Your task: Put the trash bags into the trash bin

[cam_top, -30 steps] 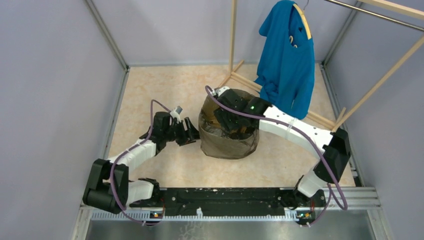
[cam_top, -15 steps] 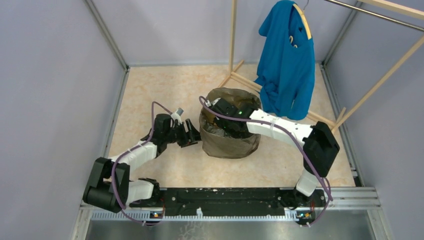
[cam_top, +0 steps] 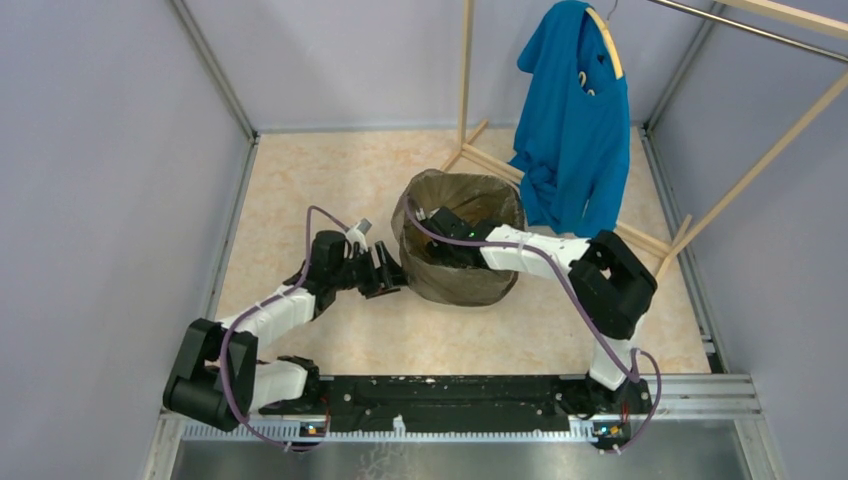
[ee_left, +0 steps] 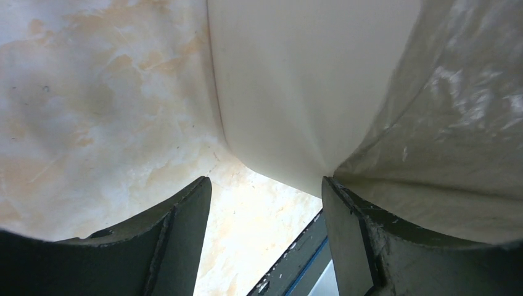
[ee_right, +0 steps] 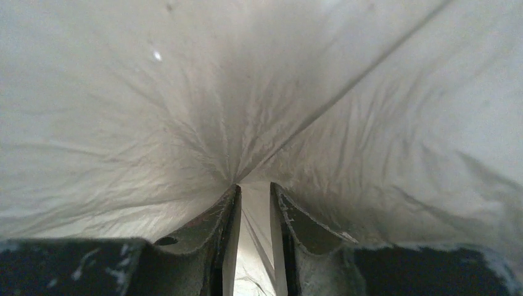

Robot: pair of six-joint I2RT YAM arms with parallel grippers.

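Loosely over cream bin (ee_left: 277, 92), wrinkly brownish-grey trash bag (cam_top: 460, 285), right tool (ee_right: 254, 188) pressing into it, left tool (ee_left: 265, 180) wide

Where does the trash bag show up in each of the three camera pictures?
Top external: trash bag at centre.
Left wrist: trash bag at right, over the cream trash bin.
Right wrist: trash bag fills the picture.
Shared landmark: marbled floor, absent from right wrist.

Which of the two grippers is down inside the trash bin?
The right gripper: it reaches inside the trash bin, pushing down the trash bag that lines it. The left gripper is open, outside beside the bin's wall.
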